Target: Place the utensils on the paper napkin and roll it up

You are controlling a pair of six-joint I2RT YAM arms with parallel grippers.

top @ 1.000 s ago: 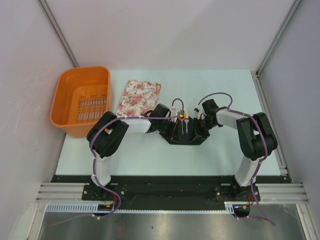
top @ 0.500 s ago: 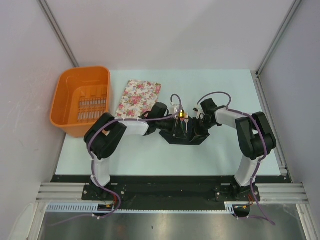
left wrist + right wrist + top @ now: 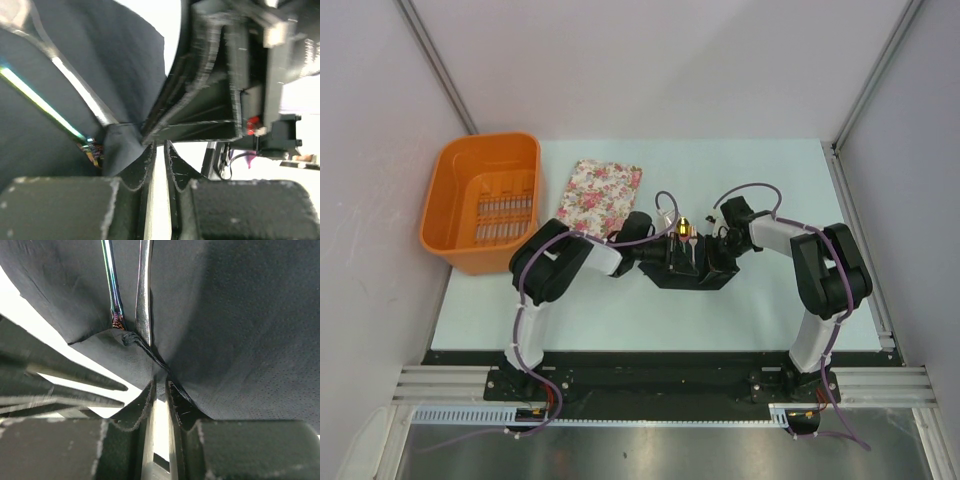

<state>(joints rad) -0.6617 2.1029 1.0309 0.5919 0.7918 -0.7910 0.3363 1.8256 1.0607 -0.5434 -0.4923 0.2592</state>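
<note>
Black paper napkin (image 3: 692, 275): lies mid-table between the two wrists, bunched and creased rather than flat. It is not yet a roll.
Utensils (image 3: 686, 232): on the napkin. Their heads poke out past its far edge, and the slim handles run back toward the arms along the sheet's middle. The right wrist view shows two handles side by side in a fold.
Left gripper (image 3: 159, 146): jaws almost together with only a thin pale slit between them. A folded corner of the napkin reaches their tips and looks nipped there.
Right gripper (image 3: 159, 384): just as narrow, and a crease of the napkin runs straight into its tips, so it seems to pinch the paper.
Just changed: over the last second the left arm swung its elbow inward and laid its forearm flatter. The napkin's left flap has hardly moved, and the dark shape is about as wide as it was. The right arm and the utensil heads have hardly shifted.
Meaning: placing looks done and the wrap is under way. My guess is that most of the rolling remains.
Risk: thin paper pulled from two sides may tear or let the handles slide.
Floral cloth (image 3: 600, 195): near the left arm, apart from the napkin.
Orange basket (image 3: 445, 200): far left of the table (image 3: 770, 310).
</note>
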